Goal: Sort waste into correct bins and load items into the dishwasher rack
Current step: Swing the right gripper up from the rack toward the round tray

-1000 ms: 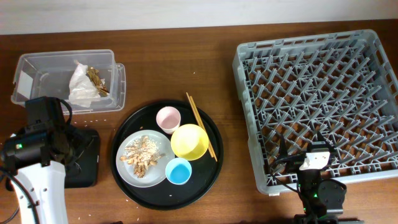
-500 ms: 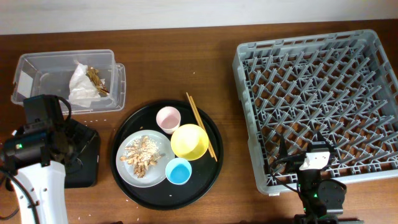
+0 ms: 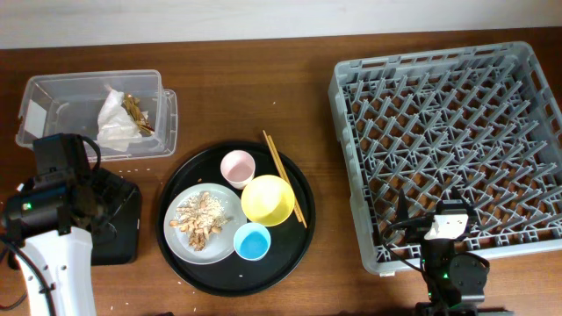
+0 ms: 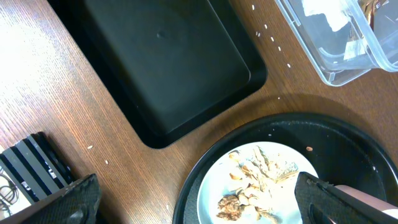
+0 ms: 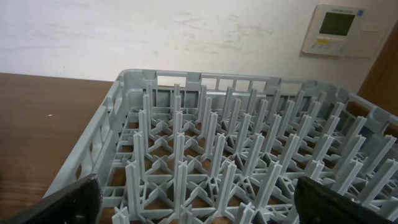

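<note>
Your left fingers [image 4: 74, 199] are hanging released near the shallow black tray [image 4: 168, 62] and the plate [image 3: 226, 211] carrying the food scraps [image 3: 198, 219]; your right fingers [image 5: 68, 202] are idling released too. You should be pinching the plate's bare rim, keeping it level.

Two cups: small pink cup [image 3: 237, 165], small light-blue cup [image 3: 252, 240]. One yellow bowl [image 3: 267, 199], one pale round plate [image 3: 230, 209], two thin wooden chopsticks [image 3: 274, 154].

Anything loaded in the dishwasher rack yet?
No: overhead, the dishwasher rack shows only bare pegs; the pink cup, blue cup, yellow bowl and plate sit on the round black tray.
</note>
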Tool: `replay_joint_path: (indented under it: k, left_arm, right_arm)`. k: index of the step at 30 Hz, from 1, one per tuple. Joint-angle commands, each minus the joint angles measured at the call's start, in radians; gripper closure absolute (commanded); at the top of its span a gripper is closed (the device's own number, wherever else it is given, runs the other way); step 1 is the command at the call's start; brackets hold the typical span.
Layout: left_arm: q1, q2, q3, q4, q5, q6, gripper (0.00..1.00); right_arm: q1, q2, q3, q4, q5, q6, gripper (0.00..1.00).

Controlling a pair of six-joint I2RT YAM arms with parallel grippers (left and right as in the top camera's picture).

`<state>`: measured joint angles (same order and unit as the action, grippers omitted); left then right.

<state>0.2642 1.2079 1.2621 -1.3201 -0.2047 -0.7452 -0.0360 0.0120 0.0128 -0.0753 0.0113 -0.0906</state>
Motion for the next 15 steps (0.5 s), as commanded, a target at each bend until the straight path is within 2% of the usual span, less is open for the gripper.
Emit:
replay_joint_path:
  k: [1,7,13,15]
  left_arm:
    - [0.005,-0.013,-0.007,0.001,0.010,-0.010,0.01]
    - [0.005,-0.013,-0.007,0.001,0.010,-0.010,0.01]
    - [0.005,-0.013,-0.007,0.001,0.010,-0.010,0.01]
    - [0.005,-0.013,-0.007,0.001,0.010,-0.010,0.01]
  right_arm:
    - [-0.005,-0.009,-0.007,0.004,-0.097,-0.006,0.01]
    - [-0.004,-0.008,-0.007,0.077,-0.647,-0.006,0.01]
    - [-0.004,-0.009,-0.007,0.212,-0.926,-0.005,0.01]
    - [-0.004,-0.008,-0.007,0.302,-0.977,0.055,0.01]
